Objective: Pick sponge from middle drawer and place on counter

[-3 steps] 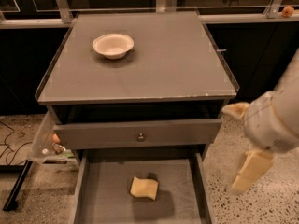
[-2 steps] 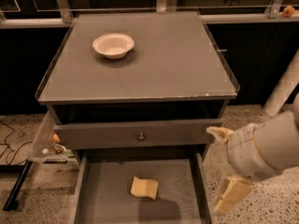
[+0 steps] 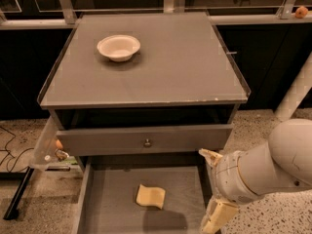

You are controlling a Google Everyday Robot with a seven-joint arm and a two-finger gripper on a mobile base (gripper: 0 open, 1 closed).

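Observation:
The pale yellow sponge [image 3: 150, 196] lies flat on the floor of the open middle drawer [image 3: 109, 199], near its centre. My gripper [image 3: 208, 189] hangs at the drawer's right wall, to the right of the sponge and apart from it. Its two cream fingers [image 3: 210, 156] are spread wide with nothing between them. The grey counter [image 3: 165, 72] is above, with a round white bowl [image 3: 118, 47] at its back left.
A drawer with a grey front and small round knob [image 3: 147, 143] sits slightly open just above the middle drawer. A clear side panel [image 3: 46, 145] sticks out at the left. A black bar and cables [image 3: 14, 199] lie on the speckled floor.
My arm has swung left and down from beside the cabinet, bringing the gripper to the right edge of the open middle drawer. The sponge and bowl have not moved.

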